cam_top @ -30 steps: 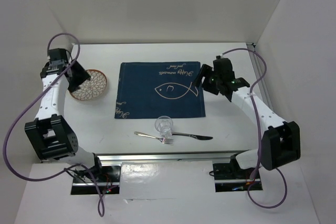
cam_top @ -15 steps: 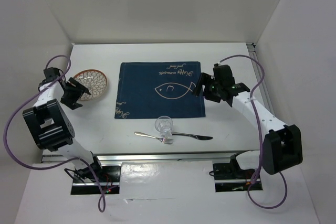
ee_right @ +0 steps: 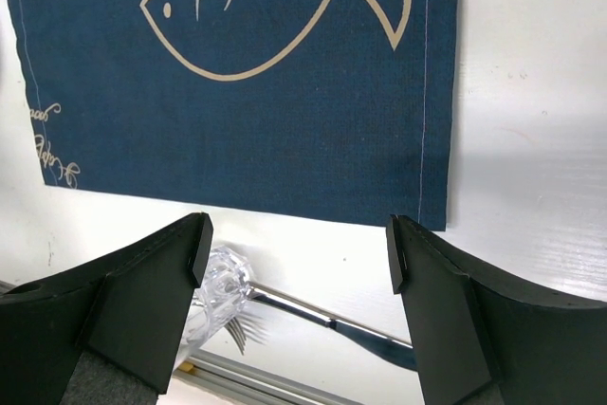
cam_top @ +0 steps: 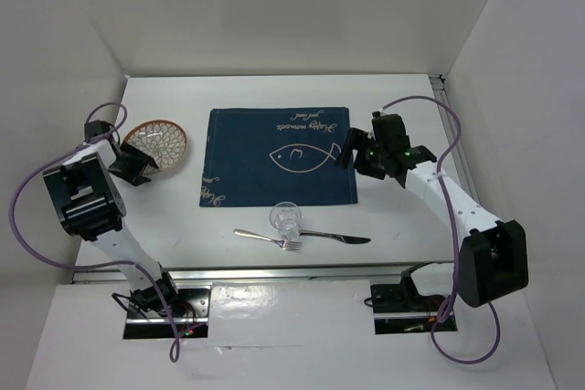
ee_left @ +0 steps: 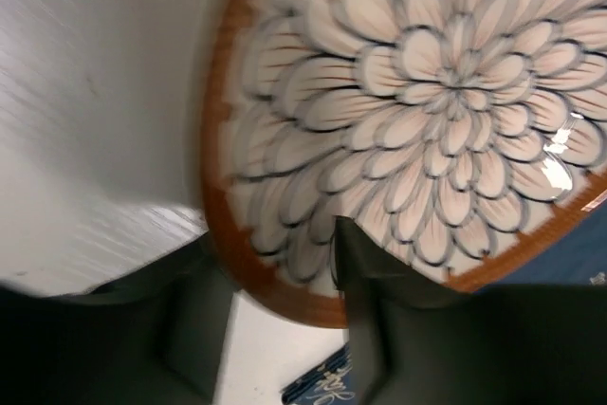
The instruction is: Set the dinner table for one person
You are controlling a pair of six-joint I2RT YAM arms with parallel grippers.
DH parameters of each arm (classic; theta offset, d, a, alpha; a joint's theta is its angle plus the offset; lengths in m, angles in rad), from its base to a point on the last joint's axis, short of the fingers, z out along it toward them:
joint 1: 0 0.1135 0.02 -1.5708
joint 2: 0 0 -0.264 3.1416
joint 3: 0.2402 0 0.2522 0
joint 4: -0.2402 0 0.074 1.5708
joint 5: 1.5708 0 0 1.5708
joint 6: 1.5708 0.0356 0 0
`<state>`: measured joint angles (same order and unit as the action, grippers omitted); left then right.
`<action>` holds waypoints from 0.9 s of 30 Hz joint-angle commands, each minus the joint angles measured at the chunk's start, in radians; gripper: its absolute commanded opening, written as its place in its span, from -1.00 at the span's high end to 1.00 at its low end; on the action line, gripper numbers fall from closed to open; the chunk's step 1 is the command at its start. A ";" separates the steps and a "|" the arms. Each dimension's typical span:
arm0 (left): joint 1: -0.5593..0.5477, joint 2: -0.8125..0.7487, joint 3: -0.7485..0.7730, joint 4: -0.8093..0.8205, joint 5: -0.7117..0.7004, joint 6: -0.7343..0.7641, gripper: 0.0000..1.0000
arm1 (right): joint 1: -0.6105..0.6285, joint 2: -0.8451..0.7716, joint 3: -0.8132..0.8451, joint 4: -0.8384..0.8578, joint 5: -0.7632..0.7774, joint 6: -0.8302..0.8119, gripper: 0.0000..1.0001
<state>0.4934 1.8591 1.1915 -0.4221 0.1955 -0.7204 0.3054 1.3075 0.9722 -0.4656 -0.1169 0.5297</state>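
The white dinner table (cam_top: 411, 216) holds a dark blue fish-print placemat (cam_top: 279, 157) at its middle. A flower-pattern plate with a brown rim (cam_top: 157, 143) lies left of the mat. A clear glass (cam_top: 285, 216), a fork (cam_top: 267, 238) and a knife (cam_top: 340, 237) lie near the front edge. My left gripper (cam_top: 137, 163) is at the plate's near-left rim. In the left wrist view the plate (ee_left: 427, 111) fills the frame and my gripper (ee_left: 275, 272) is open, its fingers straddling the rim. My right gripper (cam_top: 352, 154) is open and empty over the mat's right edge.
In the right wrist view my gripper (ee_right: 299, 244) looks down on the placemat (ee_right: 285, 73), the glass (ee_right: 218, 296), the knife (ee_right: 332, 320) and the fork tines (ee_right: 242, 329). White walls enclose the table at the back and both sides. A metal rail runs along the front edge.
My left arm folded back toward the left wall and the gripper dropped from over the plate to its near-left rim. My right gripper shifted slightly down and toward the table's front edge.
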 commanded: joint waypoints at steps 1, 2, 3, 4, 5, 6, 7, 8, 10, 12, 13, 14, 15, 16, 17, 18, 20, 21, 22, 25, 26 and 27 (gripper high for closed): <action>0.004 0.041 0.034 0.055 0.005 -0.028 -0.01 | 0.009 -0.022 0.000 -0.001 0.006 -0.020 -0.73; 0.004 0.041 0.034 0.055 0.016 -0.028 0.40 | 0.009 -0.022 0.000 -0.011 0.006 -0.020 -0.73; 0.004 0.041 0.043 0.046 0.016 -0.028 0.65 | 0.009 -0.022 0.000 -0.011 0.006 -0.020 -0.73; 0.004 0.041 0.059 0.046 0.016 -0.028 0.88 | 0.009 -0.022 0.000 -0.011 0.006 -0.020 -0.73; 0.004 0.041 0.059 0.034 0.033 -0.028 1.00 | 0.009 -0.022 0.000 -0.011 0.006 -0.020 -0.73; 0.004 0.025 0.071 0.025 0.051 -0.028 1.00 | 0.009 -0.022 0.000 -0.011 0.006 -0.020 -0.73; 0.004 0.006 0.071 0.025 0.068 -0.016 1.00 | 0.009 -0.022 0.000 -0.021 0.006 -0.020 -0.73; 0.004 -0.017 0.080 0.025 0.079 -0.016 1.00 | 0.009 -0.022 0.000 -0.021 0.006 -0.020 -0.73; 0.004 -0.101 0.080 0.037 0.133 -0.007 1.00 | 0.009 -0.022 0.000 -0.021 -0.003 -0.020 -0.73; -0.009 -0.156 0.092 0.037 0.174 0.003 1.00 | 0.009 -0.031 0.000 -0.021 -0.003 -0.020 -0.73; -0.009 -0.205 0.105 0.037 0.215 0.012 1.00 | 0.009 -0.040 0.000 -0.021 -0.003 -0.020 -0.73; -0.036 -0.227 0.105 0.037 0.240 0.012 1.00 | 0.009 -0.040 0.000 -0.021 -0.013 -0.011 -0.73; -0.051 -0.244 0.105 0.037 0.267 0.028 1.00 | 0.009 -0.040 0.000 -0.021 -0.013 -0.011 -0.73; -0.070 -0.258 0.117 0.025 0.301 0.039 1.00 | 0.009 -0.040 0.000 -0.021 -0.023 -0.011 -0.73; -0.117 -0.267 0.134 0.025 0.315 0.050 1.00 | 0.009 -0.040 0.000 -0.021 -0.035 -0.011 -0.73; -0.142 -0.267 0.147 -0.009 0.315 0.059 1.00 | 0.009 -0.040 0.000 -0.021 -0.035 -0.011 -0.73; -0.226 -0.267 0.172 -0.009 0.358 0.072 1.00 | 0.009 -0.051 0.000 -0.031 -0.044 -0.011 -0.73; -0.254 -0.267 0.172 -0.018 0.372 0.072 1.00 | 0.009 -0.051 0.000 -0.031 -0.044 -0.011 -0.73; -0.283 -0.258 0.172 -0.006 0.395 0.072 1.00 | 0.009 -0.062 -0.009 -0.044 -0.044 -0.011 -0.73; -0.409 -0.222 0.184 0.019 0.384 0.072 1.00 | 0.009 -0.092 -0.009 -0.062 -0.034 -0.011 -0.73; -0.435 -0.209 0.184 0.029 0.384 0.072 1.00 | 0.009 -0.093 -0.018 -0.077 -0.024 -0.011 -0.73; -0.484 -0.193 0.197 0.029 0.384 0.072 1.00 | 0.009 -0.108 -0.018 -0.087 -0.024 -0.011 -0.73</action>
<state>0.0811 1.6539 1.3296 -0.4576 0.4587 -0.6544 0.3054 1.2549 0.9657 -0.5083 -0.1474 0.5259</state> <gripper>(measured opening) 0.127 0.863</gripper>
